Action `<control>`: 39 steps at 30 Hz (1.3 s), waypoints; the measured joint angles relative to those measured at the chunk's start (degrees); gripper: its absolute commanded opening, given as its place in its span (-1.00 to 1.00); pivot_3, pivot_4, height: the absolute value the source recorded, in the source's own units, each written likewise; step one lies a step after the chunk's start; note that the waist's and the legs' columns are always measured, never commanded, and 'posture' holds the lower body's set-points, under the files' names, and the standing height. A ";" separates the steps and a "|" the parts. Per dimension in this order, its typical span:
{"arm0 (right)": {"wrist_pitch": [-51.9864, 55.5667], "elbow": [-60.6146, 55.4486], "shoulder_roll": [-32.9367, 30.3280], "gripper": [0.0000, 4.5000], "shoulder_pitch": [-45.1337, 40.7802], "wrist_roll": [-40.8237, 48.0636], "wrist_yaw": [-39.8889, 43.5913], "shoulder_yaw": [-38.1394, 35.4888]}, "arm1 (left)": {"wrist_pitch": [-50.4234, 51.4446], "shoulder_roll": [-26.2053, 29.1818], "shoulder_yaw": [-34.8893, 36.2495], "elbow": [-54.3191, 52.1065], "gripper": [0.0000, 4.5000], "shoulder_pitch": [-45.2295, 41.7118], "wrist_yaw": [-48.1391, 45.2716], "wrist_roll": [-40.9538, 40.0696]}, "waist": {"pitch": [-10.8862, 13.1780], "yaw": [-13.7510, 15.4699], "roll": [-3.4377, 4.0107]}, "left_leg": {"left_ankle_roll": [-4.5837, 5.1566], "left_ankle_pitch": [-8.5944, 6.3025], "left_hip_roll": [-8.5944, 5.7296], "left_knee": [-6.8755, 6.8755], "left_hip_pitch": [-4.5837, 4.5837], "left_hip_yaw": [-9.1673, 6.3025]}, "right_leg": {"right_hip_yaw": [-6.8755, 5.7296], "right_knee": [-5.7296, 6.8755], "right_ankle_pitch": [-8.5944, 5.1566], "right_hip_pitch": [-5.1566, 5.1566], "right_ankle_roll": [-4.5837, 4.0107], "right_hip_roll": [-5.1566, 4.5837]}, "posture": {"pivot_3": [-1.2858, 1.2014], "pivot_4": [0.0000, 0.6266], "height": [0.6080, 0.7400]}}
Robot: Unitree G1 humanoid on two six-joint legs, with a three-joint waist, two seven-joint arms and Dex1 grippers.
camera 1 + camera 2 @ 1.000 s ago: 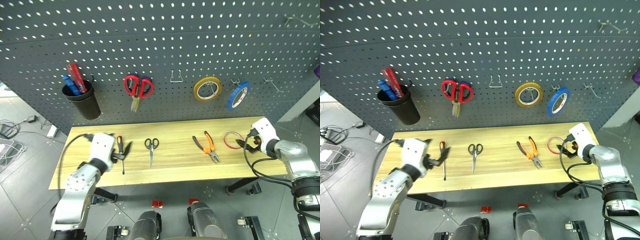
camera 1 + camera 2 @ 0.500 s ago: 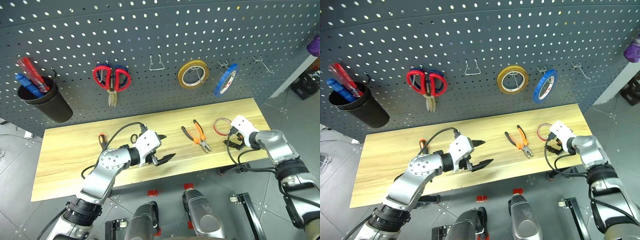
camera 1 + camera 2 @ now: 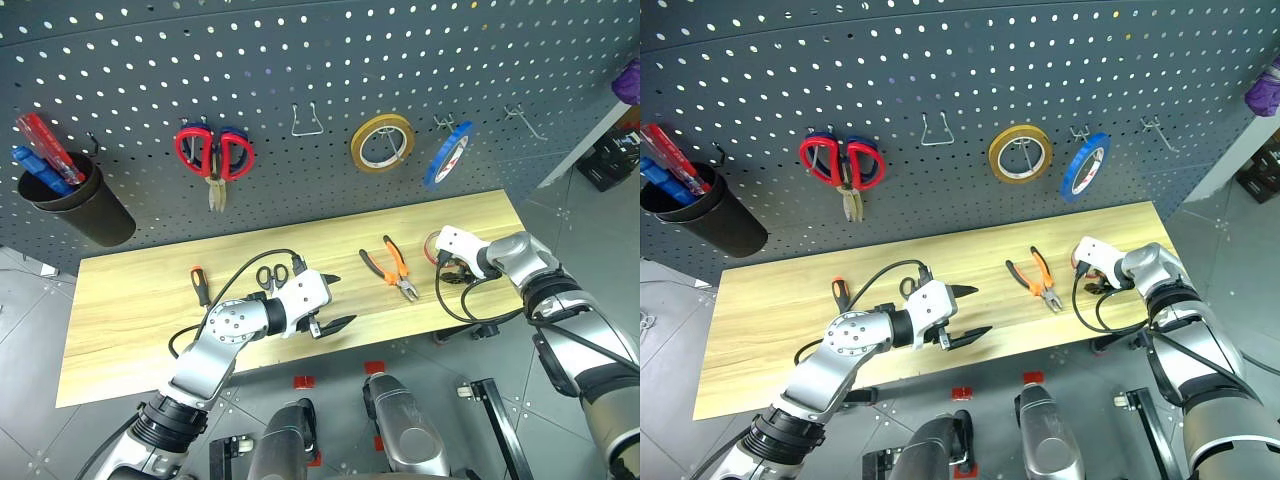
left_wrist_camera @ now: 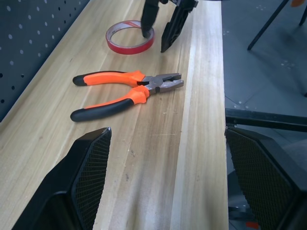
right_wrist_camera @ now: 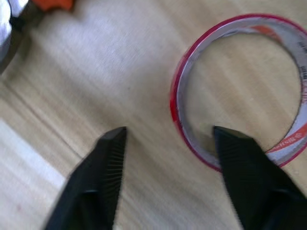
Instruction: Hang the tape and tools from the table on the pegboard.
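The red tape (image 4: 130, 37) lies flat near the right end of the wooden table (image 3: 130, 300). My right gripper (image 5: 170, 130) is open and points down at it, one finger inside the ring and the other outside, with the rim (image 5: 178, 96) between them. My left gripper (image 3: 335, 302) is open over the table's front middle, empty, aimed toward the orange-and-black pliers (image 3: 392, 267). Behind that arm lie the small black scissors (image 3: 268, 277), partly hidden by it, and the black-and-orange screwdriver (image 3: 199, 285). The dark pegboard (image 3: 300, 60) rises behind the table.
On the pegboard hang red-handled scissors (image 3: 211, 155), a yellow roll (image 3: 382, 142) and a blue roll (image 3: 446, 155). A black cup (image 3: 75, 200) at the left holds red and blue screwdrivers. Bare hooks (image 3: 307, 125) sit between the scissors and the yellow roll and at the far right (image 3: 520, 120).
The view has shifted right. My left gripper swung right, from the screwdriver to past the small scissors. My right gripper moved down onto the tape, its fingers now astride the rim and closer together.
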 measured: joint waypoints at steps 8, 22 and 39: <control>-7.24 -2.04 -1.40 -0.99 3.11 -3.49 -4.63 1.28 | -0.43 -2.10 0.11 0.18 0.78 0.81 -0.88 -2.14 | -0.04 -0.06 0.00 | -0.01 0.00 0.00 0.20 0.00 0.00 | -0.01 0.05 0.06 0.05 0.11 0.00 | -0.29 -0.01 1.00; 1.10 -67.51 -7.85 -0.99 43.99 6.77 -22.00 -26.08 | 2.64 -12.79 3.31 -2.21 0.78 -7.84 4.61 -5.91 | 0.00 -1.24 0.09 | 0.09 -0.07 0.05 0.79 -0.61 0.12 | 0.10 0.15 0.32 -0.26 0.59 0.08 | -0.38 0.03 1.00; 0.10 -47.75 -0.83 -0.99 15.57 20.46 -22.48 -29.58 | -0.16 -15.09 3.09 0.91 0.78 -15.08 7.80 -3.17 | 0.01 -7.04 0.06 | 0.66 -0.14 0.00 0.76 -0.56 1.16 | 1.24 0.04 0.73 -0.53 0.89 0.14 | -0.35 0.01 1.00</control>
